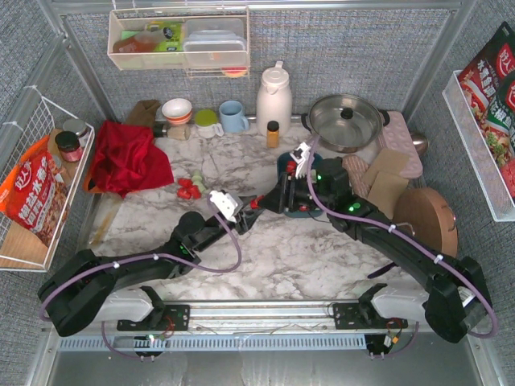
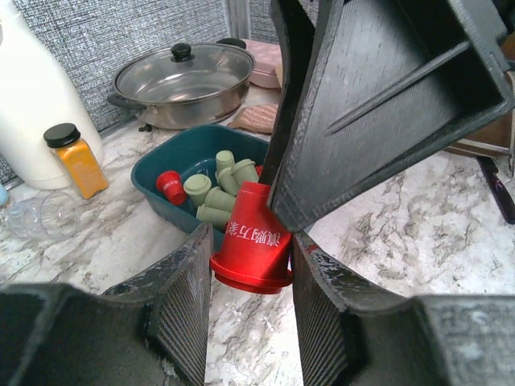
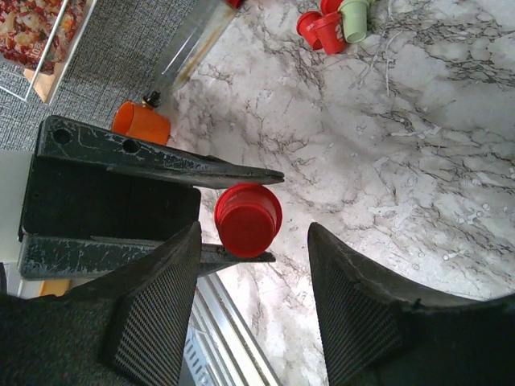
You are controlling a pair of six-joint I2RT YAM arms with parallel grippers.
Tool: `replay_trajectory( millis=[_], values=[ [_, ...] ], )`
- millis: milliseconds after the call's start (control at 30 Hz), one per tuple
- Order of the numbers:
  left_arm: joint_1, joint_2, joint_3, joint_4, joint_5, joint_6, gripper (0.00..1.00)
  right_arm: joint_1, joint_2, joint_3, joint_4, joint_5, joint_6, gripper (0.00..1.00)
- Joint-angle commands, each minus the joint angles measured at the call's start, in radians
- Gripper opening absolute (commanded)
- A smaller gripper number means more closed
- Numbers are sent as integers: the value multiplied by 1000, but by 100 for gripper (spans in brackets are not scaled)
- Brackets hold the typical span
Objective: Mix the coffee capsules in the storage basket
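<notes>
Lidded pan stands near white jug.

Your left arm and right arm are matte black, each strung with a lilac cable. The left end effector and right end effector carry wedge-shaped fingers with ribbed pads.

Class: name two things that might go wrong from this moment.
1. The left fingers pinch the red capsule short of the basket; let go now, it would likely land on the table.
2. The right fingers stand open close by that capsule; a bump could knock it loose.
</notes>
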Motion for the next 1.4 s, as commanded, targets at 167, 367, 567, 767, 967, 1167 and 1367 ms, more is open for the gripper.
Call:
replay_trajectory(
  millis=[167,367,567,767,967,1167,1367],
  values=[
    [-19,4,19,53,-5,14,31,15,18,-6,62,-5,25,53],
    [-20,19,31,32,-54,1,46,17,22,-10,63,-1,31,34],
    [-20,20,37,-1,-152,-30,99,17,28,-12,45,41,24,22],
    [-20,-81,-6,-112,-387,-103,99,9,17,13,-67,274,-114,16],
    [-16,-159,54,-535,-721,-310,99,-23,86,36,-79,688,-329,16],
    [1,-177,77,-783,-901,-469,99,-133,309,138,86,774,-394,16],
    [51,-237,65,-887,-900,-517,99,-194,581,395,4,756,-447,42]
  ],
)
